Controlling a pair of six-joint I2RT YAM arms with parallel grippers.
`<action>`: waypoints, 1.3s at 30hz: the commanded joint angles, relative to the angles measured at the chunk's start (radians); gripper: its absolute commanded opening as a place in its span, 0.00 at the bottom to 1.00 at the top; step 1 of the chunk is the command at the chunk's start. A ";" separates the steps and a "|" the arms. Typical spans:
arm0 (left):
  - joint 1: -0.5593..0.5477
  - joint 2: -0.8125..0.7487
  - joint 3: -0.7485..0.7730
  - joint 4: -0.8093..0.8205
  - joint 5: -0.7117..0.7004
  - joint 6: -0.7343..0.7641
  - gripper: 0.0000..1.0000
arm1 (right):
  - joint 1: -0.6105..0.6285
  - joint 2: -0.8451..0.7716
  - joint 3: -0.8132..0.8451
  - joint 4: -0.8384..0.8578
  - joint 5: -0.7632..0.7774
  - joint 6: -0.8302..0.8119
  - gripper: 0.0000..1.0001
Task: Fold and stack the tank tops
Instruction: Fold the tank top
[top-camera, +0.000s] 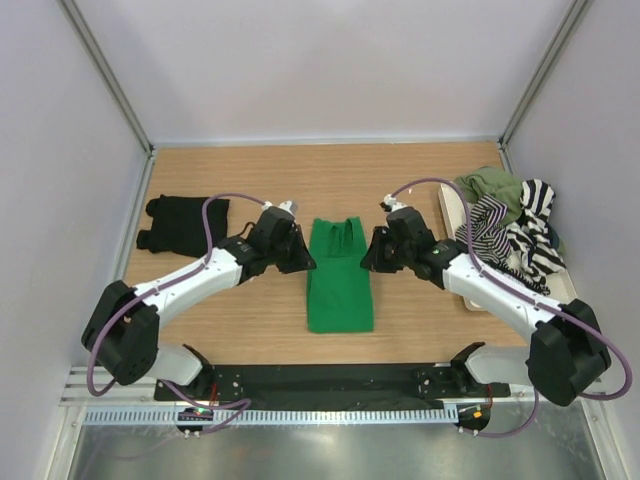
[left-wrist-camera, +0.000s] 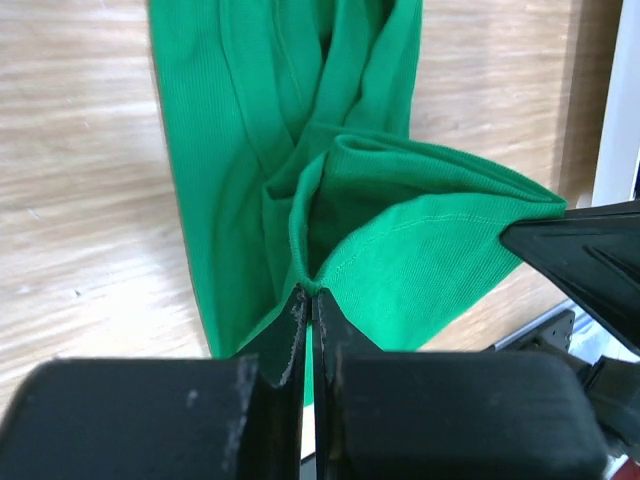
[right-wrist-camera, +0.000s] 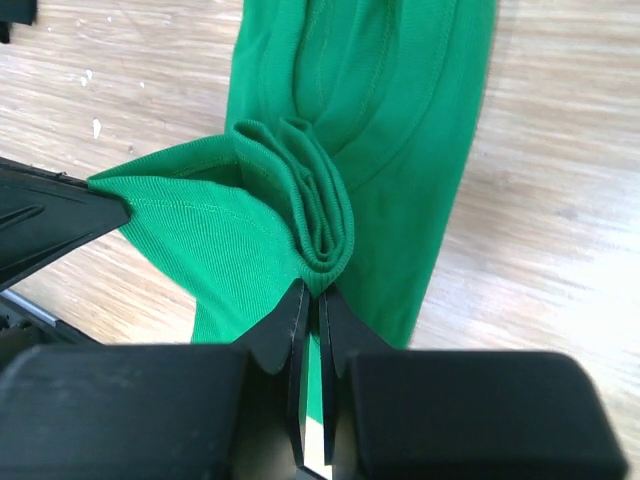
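A bright green tank top (top-camera: 340, 290) lies lengthwise at the table's middle, straps at the far end. My left gripper (top-camera: 304, 262) is shut on its left edge near the far end; in the left wrist view the jaws (left-wrist-camera: 311, 296) pinch a raised fold of the green cloth (left-wrist-camera: 420, 230). On the opposite edge my right gripper (top-camera: 369, 262) is shut too, its jaws (right-wrist-camera: 319, 296) clamping a bunched roll of the green cloth (right-wrist-camera: 320, 220). The cloth between the two grippers is lifted off the wood. A black tank top (top-camera: 186, 222) lies folded at the far left.
At the right, a white tray (top-camera: 452, 212) holds a heap of black-and-white striped tops (top-camera: 520, 232) with an olive one (top-camera: 492, 184) on the far side. Grey walls close off the table's left, far and right sides. A black rail runs along the near edge.
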 joint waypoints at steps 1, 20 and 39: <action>-0.011 0.004 -0.030 0.000 0.045 -0.024 0.00 | -0.001 -0.037 -0.045 -0.030 0.009 0.022 0.07; -0.011 0.119 -0.046 0.049 -0.087 0.005 0.59 | -0.001 0.113 -0.110 0.128 0.127 -0.012 0.52; -0.011 0.160 0.028 0.063 -0.047 0.055 0.50 | -0.004 0.118 -0.020 0.061 0.176 -0.049 0.01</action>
